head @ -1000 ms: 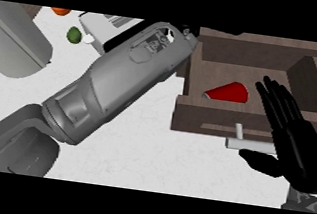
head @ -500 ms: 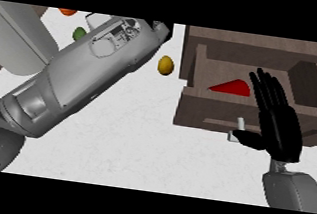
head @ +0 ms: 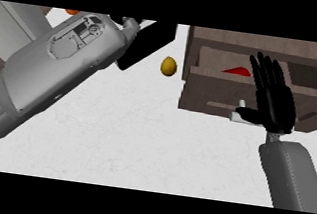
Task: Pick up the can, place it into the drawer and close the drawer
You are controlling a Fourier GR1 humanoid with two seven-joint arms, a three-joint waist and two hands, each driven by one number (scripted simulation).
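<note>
Right hand (head: 272,101) open, fingers straight and pointing up, palm over the front of the open drawer (head: 216,89), thumb at the drawer's handle (head: 225,106). Just left of its fingertips, a red object (head: 237,71) lies inside the drawer. Further left, a yellow-brown oval item (head: 168,66) on the white table (head: 142,142). Left forearm (head: 47,74) crosses far left; left hand partly in view. Can is the red object.

Single head view, steeply down (close) over counter (head: 149,143).
</note>
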